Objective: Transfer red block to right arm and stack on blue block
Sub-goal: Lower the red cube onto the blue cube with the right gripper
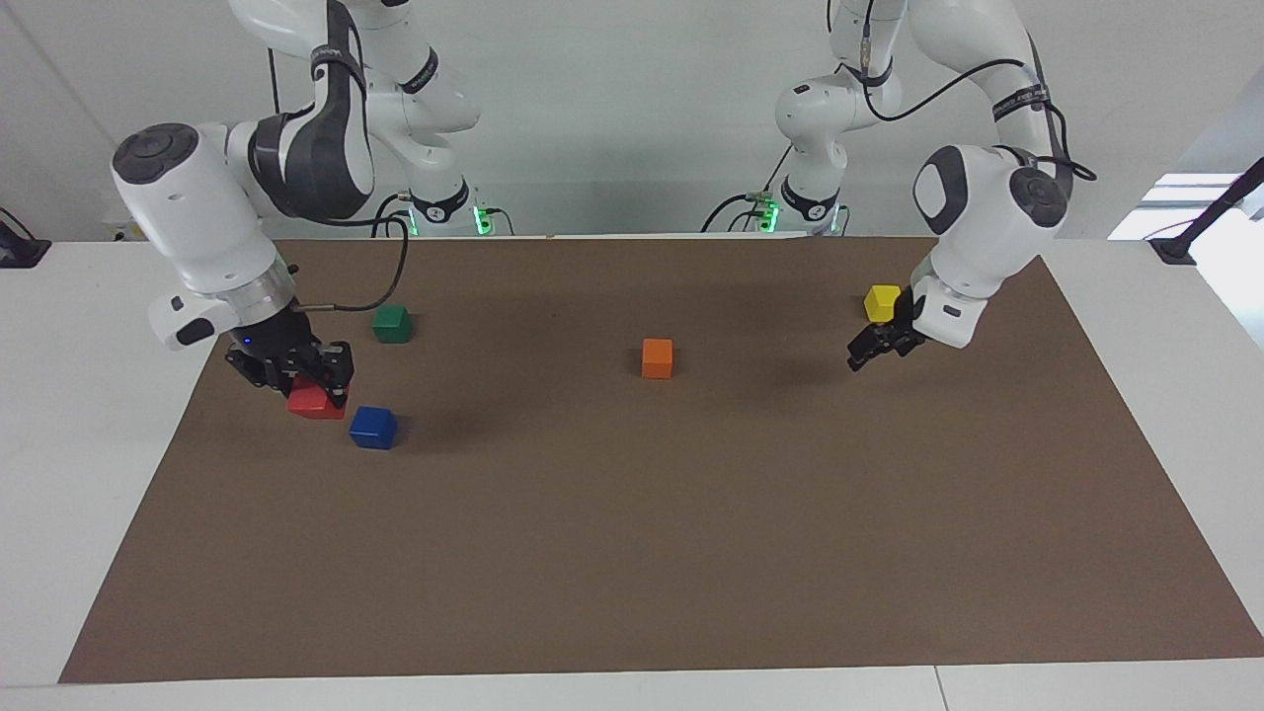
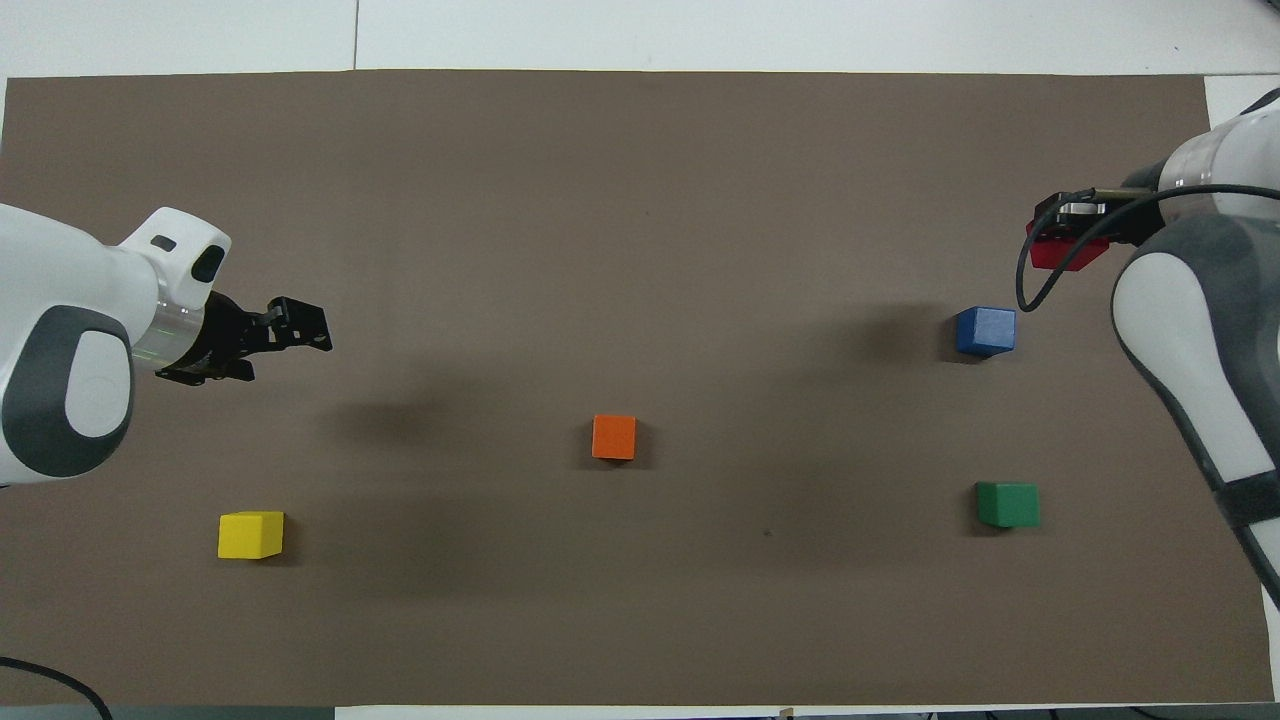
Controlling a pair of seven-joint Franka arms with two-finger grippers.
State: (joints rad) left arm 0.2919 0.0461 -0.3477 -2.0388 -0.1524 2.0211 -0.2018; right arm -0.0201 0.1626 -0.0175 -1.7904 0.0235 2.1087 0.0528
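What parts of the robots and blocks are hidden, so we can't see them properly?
- Red block: its top is covered by the right gripper in the facing view; in the overhead view the gripper and cable hide most of it.
- Yellow block: the left arm partly covers it in the facing view.
- Both arms' bases: cut off by the overhead view's bottom edge.

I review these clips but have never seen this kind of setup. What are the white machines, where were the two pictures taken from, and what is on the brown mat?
Two white robot arms work at a table. One picture faces them, the other looks down from above their end. The right gripper is shut on the red block, beside the blue block it should go onto. The left gripper is open and empty, moving back toward its own side. Orange, green and yellow blocks lie on the brown mat.
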